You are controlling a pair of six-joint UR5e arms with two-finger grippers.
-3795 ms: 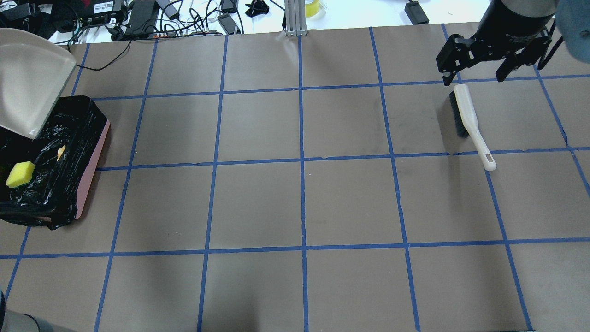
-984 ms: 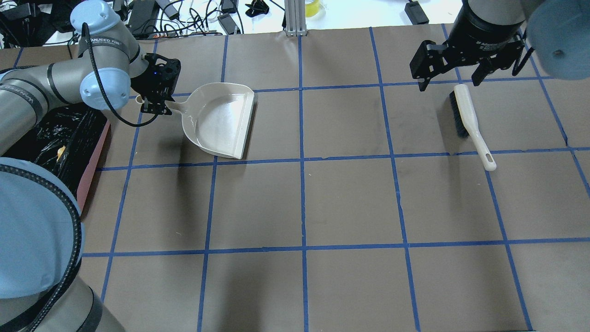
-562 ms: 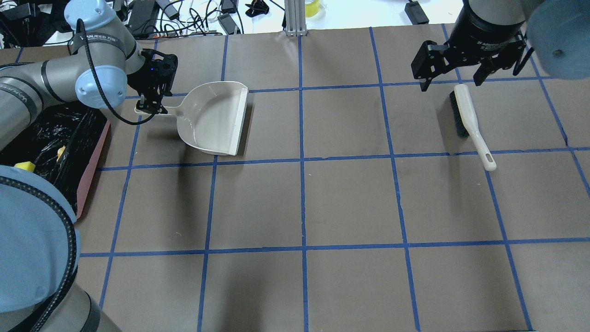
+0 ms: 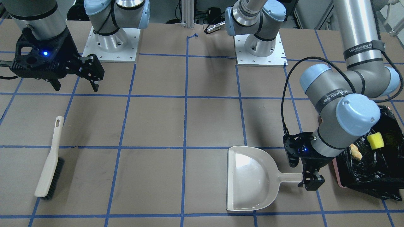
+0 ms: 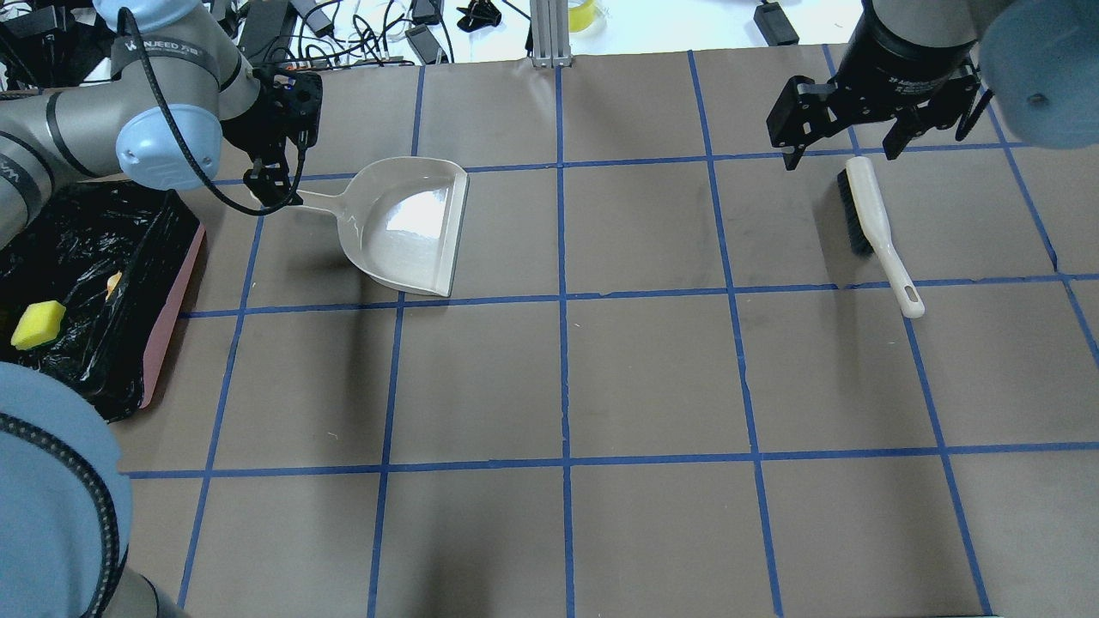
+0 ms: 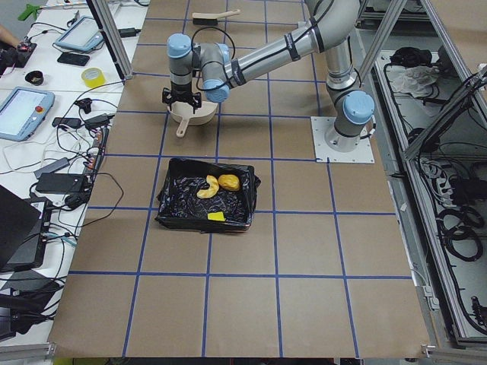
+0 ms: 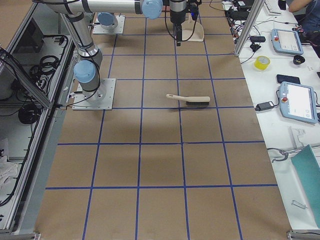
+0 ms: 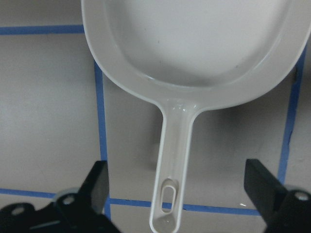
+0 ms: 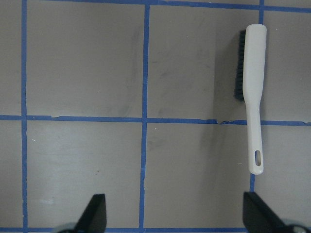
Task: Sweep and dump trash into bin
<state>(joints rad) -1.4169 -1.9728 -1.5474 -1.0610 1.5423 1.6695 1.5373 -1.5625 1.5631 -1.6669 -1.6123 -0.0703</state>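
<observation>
The pink bin (image 5: 176,309) with its black bag stands at the table's left end. It holds the yellow sponge wedge (image 5: 39,324), the bread crescent (image 5: 113,281) and the potato-like lump (image 6: 229,182). The off-white dustpan (image 5: 412,227) lies flat and empty on the table beside the bin. My left gripper (image 5: 273,184) is open over the end of the dustpan's handle. In the left wrist view its fingers stand wide of the handle (image 8: 171,160) on both sides. My right gripper (image 5: 840,153) is open and empty, above the head of the brush (image 5: 876,227).
The brush lies on the table at the far right, bristles toward the middle, also in the right wrist view (image 9: 255,92). Cables and devices sit past the table's far edge (image 5: 343,34). Blue tape marks a grid on the brown table (image 5: 562,378).
My left arm brought the dustpan from over the bin down onto the table. The pan now lies flat and my left gripper is open over the handle. The right gripper shifted a little left.
</observation>
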